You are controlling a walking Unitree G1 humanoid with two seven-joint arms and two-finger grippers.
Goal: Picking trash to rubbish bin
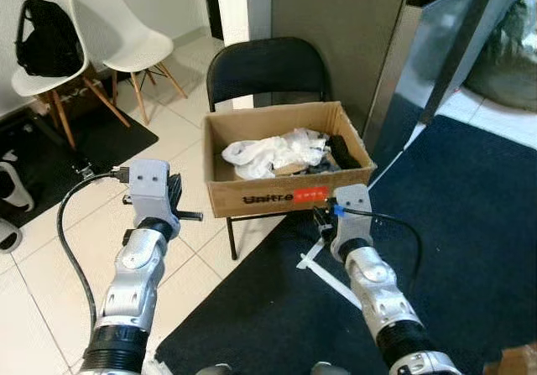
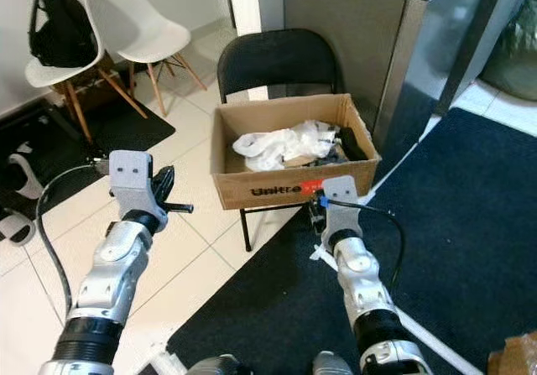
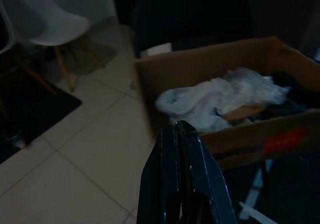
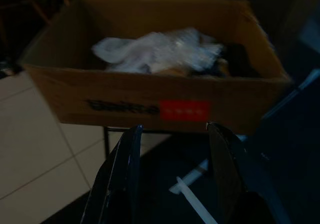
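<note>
Carpet [image 1: 470,249], dark blue, lies nearest, under the right arm, and a white strip [image 1: 325,276] of what looks like tape lies on it just below the right tool [image 4: 172,134]. That tool hangs released, its two black fingers spread apart with the strip showing between them in the right wrist view. The left tool [image 3: 181,134] is clenched with nothing in it, held over the pale floor tiles [image 1: 50,283] beside the box.

Beyond both tools a cardboard box [image 1: 268,197] with a red label sits on the seat of a black folding chair [image 1: 267,69]; it serves as the bin and already holds crumpled white bags [image 1: 273,153] and some dark scraps. Two white chairs [image 1: 117,35], one bearing a black backpack [image 1: 46,35], stand farther off by the wall.

The step in hand seems to be carrying both arms along together. To do it well, the right tool should drop straight down with fingers astride the strip's narrow width, press lightly into the carpet, then close, since a thin flat piece slips easily.
</note>
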